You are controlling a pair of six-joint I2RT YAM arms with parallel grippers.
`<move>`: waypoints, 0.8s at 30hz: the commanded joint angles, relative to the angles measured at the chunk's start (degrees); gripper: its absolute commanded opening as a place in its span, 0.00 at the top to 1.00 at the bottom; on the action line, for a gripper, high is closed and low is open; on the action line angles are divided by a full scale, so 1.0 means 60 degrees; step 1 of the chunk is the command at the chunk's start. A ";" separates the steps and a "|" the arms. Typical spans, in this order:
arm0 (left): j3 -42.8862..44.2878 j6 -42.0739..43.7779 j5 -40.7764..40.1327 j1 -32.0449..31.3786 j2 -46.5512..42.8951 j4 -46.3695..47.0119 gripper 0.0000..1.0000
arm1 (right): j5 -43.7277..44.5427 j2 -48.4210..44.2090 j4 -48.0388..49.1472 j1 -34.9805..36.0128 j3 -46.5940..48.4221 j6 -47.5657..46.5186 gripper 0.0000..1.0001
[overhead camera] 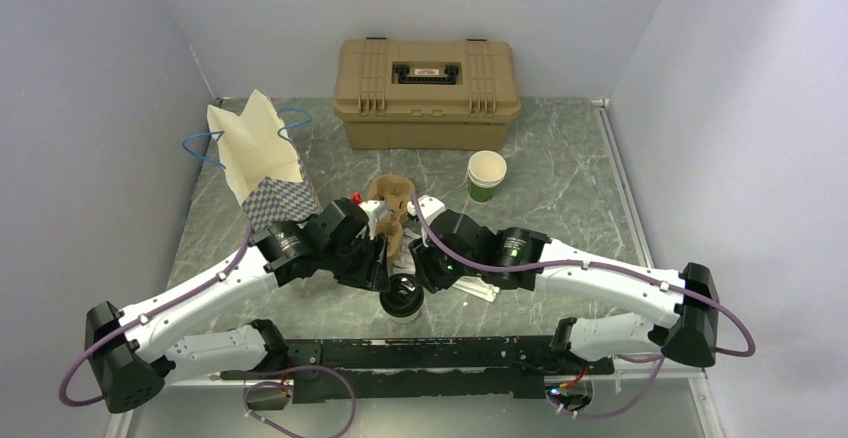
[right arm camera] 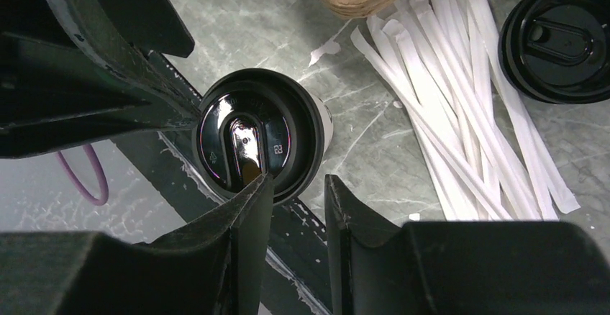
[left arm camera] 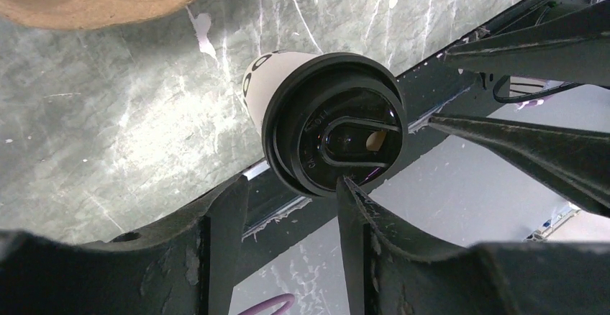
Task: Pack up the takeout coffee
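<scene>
Grey marble-patterned counter (overhead camera: pixel 560 188) carried a white paper bag with blue handles (overhead camera: pixel 262 158), standing open at far left, probably as the packing target. Near the front edge, the left gripper (left arm camera: pixel 291 182) and right gripper (right arm camera: pixel 298 180) hung with jaws slightly parted, gripping nothing, just above the upright paper coffee cup with round black plastic lid (overhead camera: pixel 403 298).
</scene>
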 commanded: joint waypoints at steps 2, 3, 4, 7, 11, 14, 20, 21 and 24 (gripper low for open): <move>-0.0247 -0.0256 0.0438 0.0051 0.0012 0.0617 0.47 | 0.0179 0.0244 -0.0012 0.0185 0.0453 0.0178 0.65; -0.0288 -0.0274 0.0451 0.0047 0.0049 0.0660 0.48 | 0.0198 0.0278 0.0000 0.0211 0.0454 0.0185 0.65; -0.0332 -0.0278 0.0489 0.0059 0.0065 0.0717 0.48 | 0.0203 0.0304 0.0018 0.0243 0.0453 0.0193 0.65; -0.0438 -0.0317 0.0572 0.0058 0.0145 0.0846 0.49 | 0.0211 0.0406 0.0010 0.0283 0.0445 0.0212 0.67; -0.0485 -0.0327 0.0655 0.0057 0.0243 0.0871 0.49 | 0.0229 0.0509 0.0015 0.0338 0.0418 0.0234 0.68; -0.0520 -0.0320 0.0672 0.0055 0.0273 0.0871 0.50 | 0.0216 0.0563 0.0040 0.0356 0.0344 0.0266 0.68; -0.0608 -0.0356 0.0751 0.0057 0.0340 0.0944 0.50 | 0.0240 0.0709 0.0052 0.0397 0.0277 0.0303 0.70; -0.0621 -0.0361 0.0759 0.0053 0.0345 0.0954 0.50 | 0.0246 0.0715 0.0041 0.0400 0.0277 0.0303 0.70; -0.0639 -0.0354 0.0725 0.0059 0.0422 0.0959 0.50 | 0.0262 0.0780 -0.0002 0.0426 0.0270 0.0293 0.72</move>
